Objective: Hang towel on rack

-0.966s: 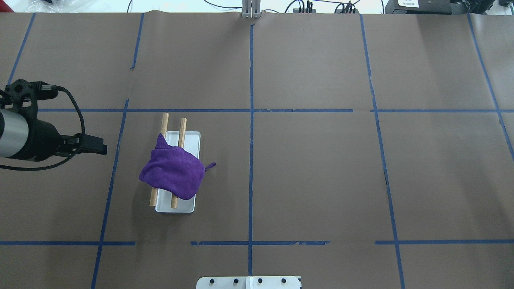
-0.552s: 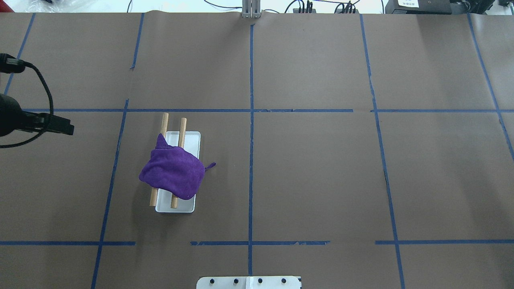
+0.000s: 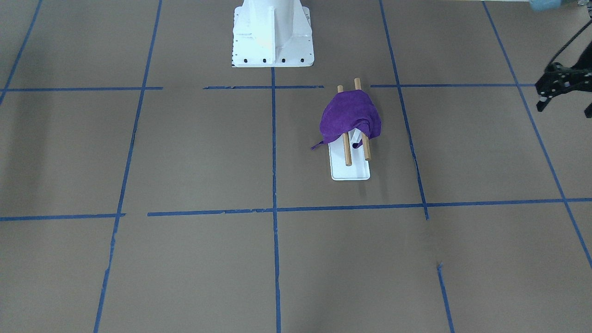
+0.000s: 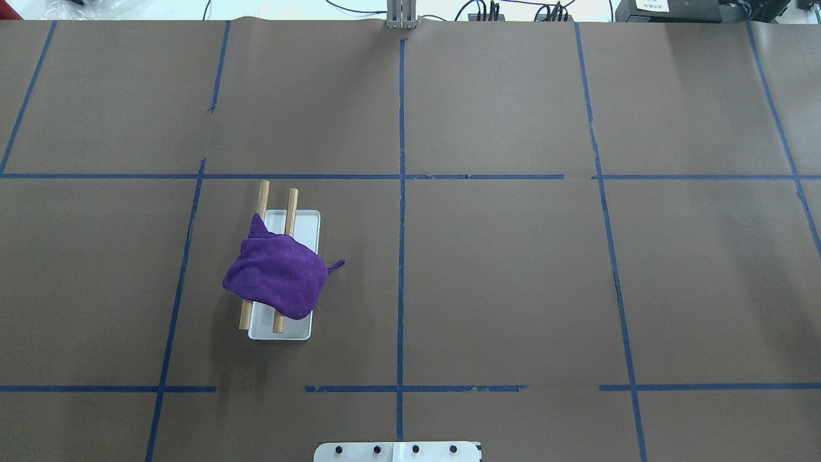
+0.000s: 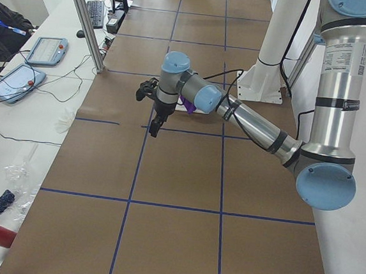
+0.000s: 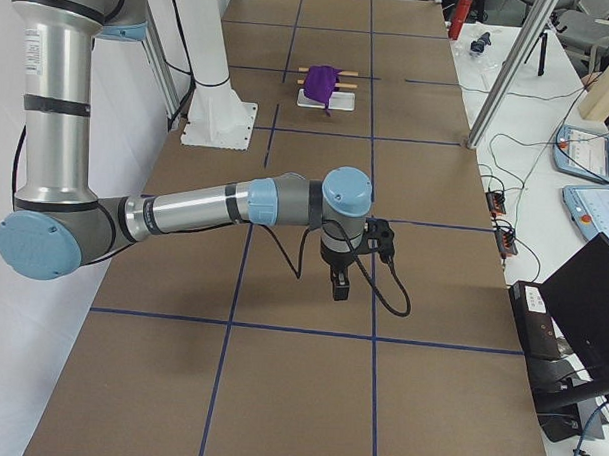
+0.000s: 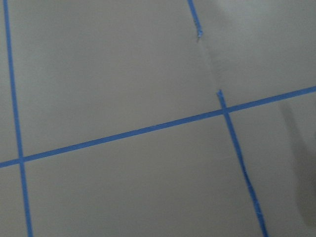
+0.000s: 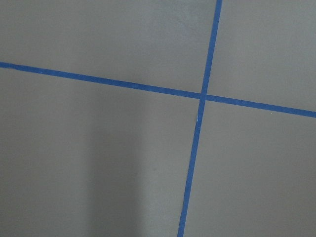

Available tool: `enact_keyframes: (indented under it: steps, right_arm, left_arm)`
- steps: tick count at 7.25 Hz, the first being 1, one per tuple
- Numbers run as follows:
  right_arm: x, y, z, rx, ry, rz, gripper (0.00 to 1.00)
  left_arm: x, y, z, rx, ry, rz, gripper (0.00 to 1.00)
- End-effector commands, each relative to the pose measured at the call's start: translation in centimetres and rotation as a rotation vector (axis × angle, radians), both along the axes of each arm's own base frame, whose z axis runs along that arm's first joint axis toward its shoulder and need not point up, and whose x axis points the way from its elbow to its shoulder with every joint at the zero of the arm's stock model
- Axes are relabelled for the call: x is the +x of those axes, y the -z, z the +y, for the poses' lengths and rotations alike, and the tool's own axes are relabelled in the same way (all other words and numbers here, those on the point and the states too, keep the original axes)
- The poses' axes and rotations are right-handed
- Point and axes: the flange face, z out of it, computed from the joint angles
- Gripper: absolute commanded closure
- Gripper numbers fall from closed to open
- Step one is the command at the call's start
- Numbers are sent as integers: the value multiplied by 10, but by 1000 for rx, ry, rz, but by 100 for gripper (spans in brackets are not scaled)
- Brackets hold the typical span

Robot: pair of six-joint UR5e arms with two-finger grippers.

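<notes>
The purple towel [image 4: 276, 282] lies draped over both wooden dowels of the rack [image 4: 305, 224], bunched around their middle, with bare dowel ends showing on each side of it. One corner points along the outer dowel, and a thin loop [image 4: 337, 264] sticks out towards the middle of the surface [image 4: 513, 289]. The rack's white base sits flat on the brown paper, in a square of the blue tape grid on my left half, near my white pedestal [image 3: 272, 32].

My left arm [image 5: 248, 120] reaches out past the rack with its left jaws pointing down above the paper, well apart from the towel. My right arm [image 6: 205, 210] hangs likewise at the far right end. Both wrist cameras show only paper and tape. My left jaws are parted wide; I cannot tell whether my right jaws are parted or closed.
</notes>
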Motion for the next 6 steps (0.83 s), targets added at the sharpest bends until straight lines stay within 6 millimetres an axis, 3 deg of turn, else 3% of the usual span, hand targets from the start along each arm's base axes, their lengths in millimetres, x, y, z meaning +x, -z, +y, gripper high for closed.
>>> enact_keyframes:
  steps: [1,2,3,6]
  right_arm:
    - [33,-31,-9,-61,-65,-78,0]
    - [33,-42,-4,-72,-67,-59,0]
    - [36,-45,-12,-47,-57,7,0]
    - [25,-37,-22,33,-53,15,0]
  left_arm:
    - [-81,-86,-13,-38,-10,-22,0]
    - [-93,-116,-6,-72,-20,-31,0]
    - [-112,-145,8,-89,-32,-40,0]
    - [-117,-195,19,-214,2,-27,0]
